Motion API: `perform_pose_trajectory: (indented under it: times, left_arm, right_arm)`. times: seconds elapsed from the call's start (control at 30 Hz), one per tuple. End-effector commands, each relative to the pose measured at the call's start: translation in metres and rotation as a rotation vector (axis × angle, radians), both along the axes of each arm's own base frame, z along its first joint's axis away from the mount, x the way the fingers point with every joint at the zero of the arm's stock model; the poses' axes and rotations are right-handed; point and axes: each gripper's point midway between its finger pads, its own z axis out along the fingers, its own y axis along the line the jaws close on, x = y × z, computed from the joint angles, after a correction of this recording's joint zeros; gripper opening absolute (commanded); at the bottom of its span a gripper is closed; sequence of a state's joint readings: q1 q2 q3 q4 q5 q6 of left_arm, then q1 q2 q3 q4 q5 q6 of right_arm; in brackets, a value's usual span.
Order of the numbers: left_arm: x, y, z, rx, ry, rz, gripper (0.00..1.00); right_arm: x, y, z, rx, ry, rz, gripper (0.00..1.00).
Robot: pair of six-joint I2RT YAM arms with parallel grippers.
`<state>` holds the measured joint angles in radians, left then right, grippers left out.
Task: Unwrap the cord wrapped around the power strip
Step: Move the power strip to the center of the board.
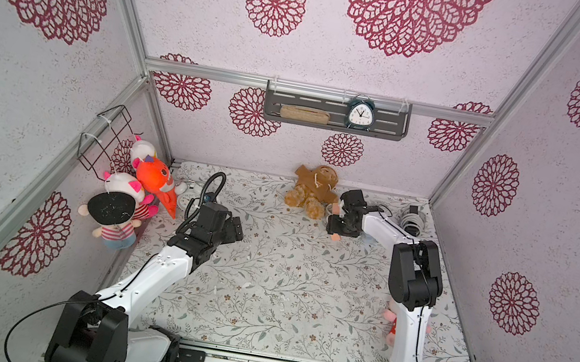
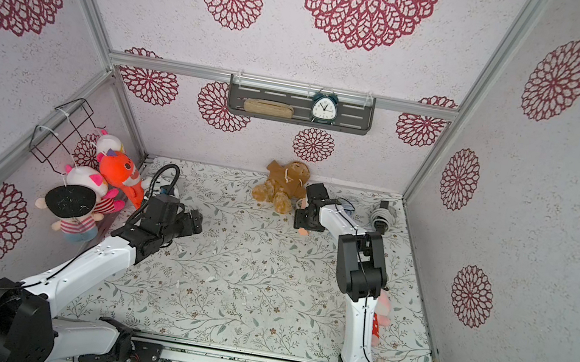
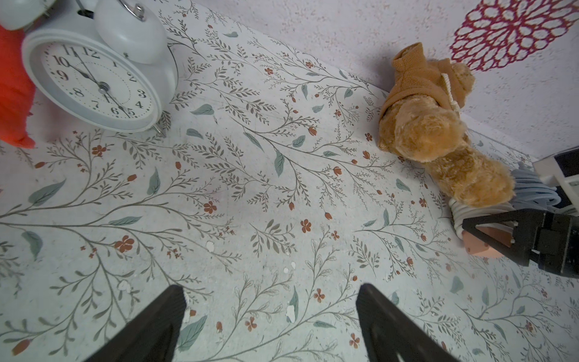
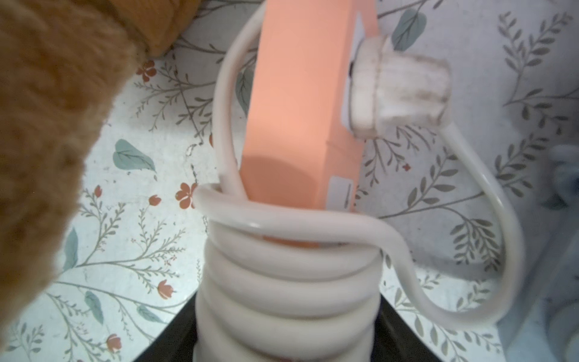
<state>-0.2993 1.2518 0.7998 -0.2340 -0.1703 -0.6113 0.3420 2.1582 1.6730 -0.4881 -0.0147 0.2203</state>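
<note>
In both top views, the right gripper (image 1: 337, 223) (image 2: 308, 217) is reaching toward the back of the table (image 1: 282, 288). It is clamping the peach power strip (image 1: 335, 237) (image 2: 304, 231) across its middle, so a peach end is sticking out on either side of the jaws. The teddy bear (image 1: 312, 191) is lying just beside the strip, crowding it on the back-wall side. A grey cable bundle (image 1: 411, 220) is sitting in the far corner behind the right arm, and a pink plush (image 1: 391, 316) is peeking out from behind that arm. The left gripper (image 1: 234, 228) is hanging over the table well apart from the strip, with a white alarm clock (image 1: 189, 199) and an orange plush (image 1: 153, 179) close behind it.

In the left wrist view, the left gripper (image 3: 271, 290) is standing wide open over bare table, gripping nothing. The alarm clock (image 3: 94, 84) is leaning nearby. The bear (image 3: 438, 134) is covering part of the cord (image 3: 463, 216) coils, and a peach end (image 3: 482, 247) is showing under the right gripper's black finger (image 3: 529, 233).

In the right wrist view, the strip (image 4: 297, 109) is pointing away from the camera. The cord (image 4: 282, 272) is winding tightly around its near part in stacked turns between the black fingers (image 4: 172, 341). One loose loop is running to the plug (image 4: 398, 91), which is sitting in the strip's face. The bear's fur (image 4: 47, 141) is filling one side, close beside the strip.
</note>
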Motion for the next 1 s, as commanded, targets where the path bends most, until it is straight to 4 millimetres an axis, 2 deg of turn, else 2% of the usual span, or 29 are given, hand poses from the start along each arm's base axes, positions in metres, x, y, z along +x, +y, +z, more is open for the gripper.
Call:
perform_pose_trajectory:
  times: [0.0,0.1,0.17,0.27,0.33,0.5,0.6,0.7,0.87,0.97]
  left_arm:
    - [0.000,-0.019,0.015,-0.079,-0.025,-0.044,0.90]
    - [-0.007,-0.033,0.011,-0.158,0.000,-0.079,0.89]
    - [-0.011,-0.044,0.006,-0.238,0.006,-0.092,0.89]
    - [-0.015,-0.054,-0.007,-0.298,0.024,-0.091,0.89]
    - [-0.017,-0.053,-0.019,-0.286,0.049,-0.076,0.89]
    - [-0.020,-0.057,-0.036,-0.247,0.092,-0.083,0.89]
    - [-0.021,-0.062,-0.042,-0.238,0.111,-0.094,0.89]
    - [-0.022,-0.065,-0.047,-0.235,0.123,-0.103,0.88]
    - [-0.025,-0.070,-0.051,-0.227,0.142,-0.121,0.88]
    - [-0.030,-0.074,-0.054,-0.222,0.161,-0.132,0.88]
  right_arm:
    - [-0.018,0.004,0.030,0.018,-0.032,0.050,0.60]
    - [-0.044,0.009,0.036,0.029,-0.035,0.085,0.58]
    - [-0.065,0.019,0.037,0.076,-0.015,0.098,0.58]
    - [-0.095,0.046,0.036,0.153,0.034,0.120,0.57]
    - [-0.111,0.062,0.033,0.184,0.062,0.119,0.57]
    - [-0.139,0.106,0.022,0.228,0.102,0.138,0.57]
    - [-0.152,0.133,0.021,0.246,0.096,0.173,0.58]
    - [-0.159,0.153,0.025,0.286,0.104,0.198,0.68]
    - [-0.154,0.155,0.038,0.277,0.083,0.199,0.90]
    - [-0.152,0.153,0.050,0.259,0.059,0.208,0.97]
